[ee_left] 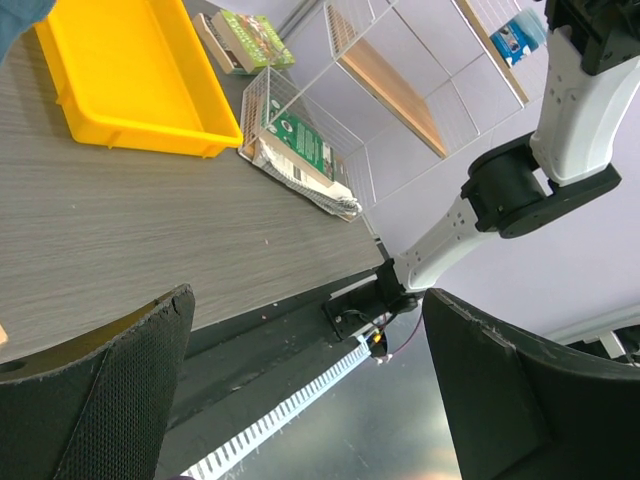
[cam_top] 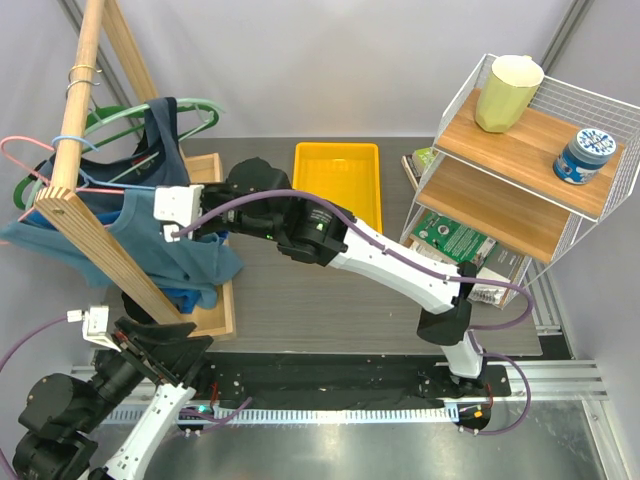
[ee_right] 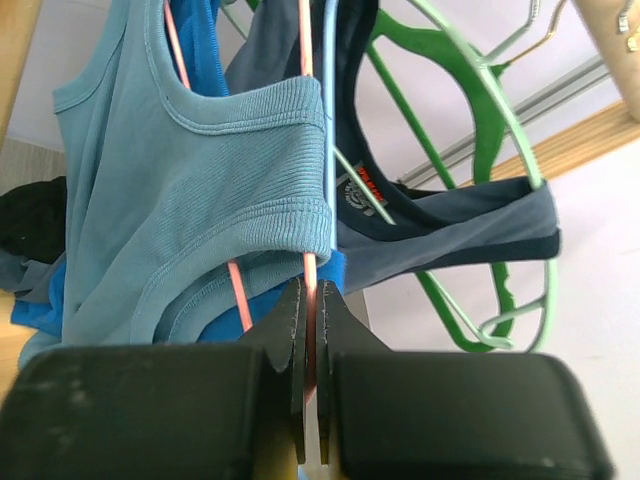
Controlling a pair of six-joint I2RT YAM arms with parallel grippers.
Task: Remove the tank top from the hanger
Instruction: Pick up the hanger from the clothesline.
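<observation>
Test lab (grey booth walls (cam_top: 330,60), table (cam_top: 330,300)).

Top external cam sat high, above and behind the arm bases, looking down and forward over the whole table (cam_top: 300,300); wide and far. Left wrist cam sat well above the table's near edge, rolled sideways, facing across the tabletop toward the right arm (ee_left: 560,130), yellow tray (ee_left: 120,70) and wire shelf (ee_left: 390,85); mid range. Right wrist cam was very close, looking about level along the pink hanger (ee_right: 307,150) at the tank top (ee_right: 180,190), green hanger (ee_right: 480,130) and wooden rack (ee_right: 610,30). Top and left wrist shared tray, shelf, right arm. Top and right wrist shared rack, hangers, tank top.
</observation>
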